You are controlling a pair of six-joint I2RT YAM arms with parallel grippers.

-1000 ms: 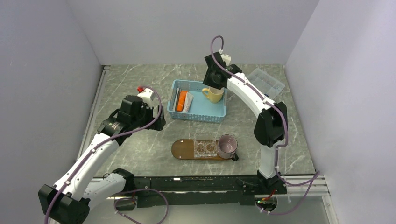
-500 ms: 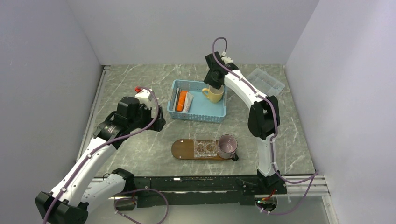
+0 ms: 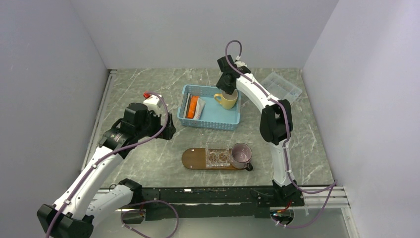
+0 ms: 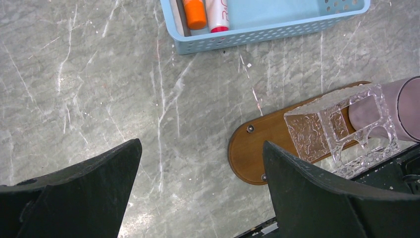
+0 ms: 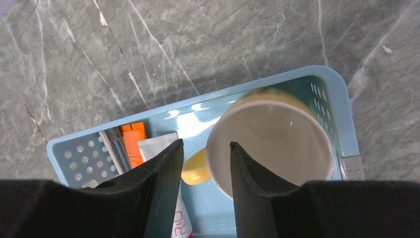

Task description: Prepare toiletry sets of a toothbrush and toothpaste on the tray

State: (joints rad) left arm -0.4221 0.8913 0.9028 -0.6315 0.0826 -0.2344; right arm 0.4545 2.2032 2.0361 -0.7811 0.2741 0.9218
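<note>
At the far middle of the table (image 3: 148,158), the blue basket (image 3: 212,121) is holding the two toothbrushes (image 3: 186,105), the orange toothpaste (image 3: 192,106) and the white toothpaste (image 3: 199,109). They are lying side by side along its left end, while a yellow cup (image 3: 226,101) is standing at its right end. The right gripper (image 5: 206,146) is reaching down over that cup. Its fingers are standing partly apart and straddling the rim on the handle side, one inside and one outside; whether they are pressing on the wall cannot be told. The left gripper (image 4: 200,146) is hovering over the table to the left of basket and tray (image 4: 250,153), its fingers spread wide and carrying nothing. The tray is lying nearer the arm bases, bearing a clear holder (image 4: 341,129) at its middle and a purple cup (image 4: 401,106) just beside it at the right end. A clear compartment box (image 3: 281,88) is sitting at the far right.
</note>
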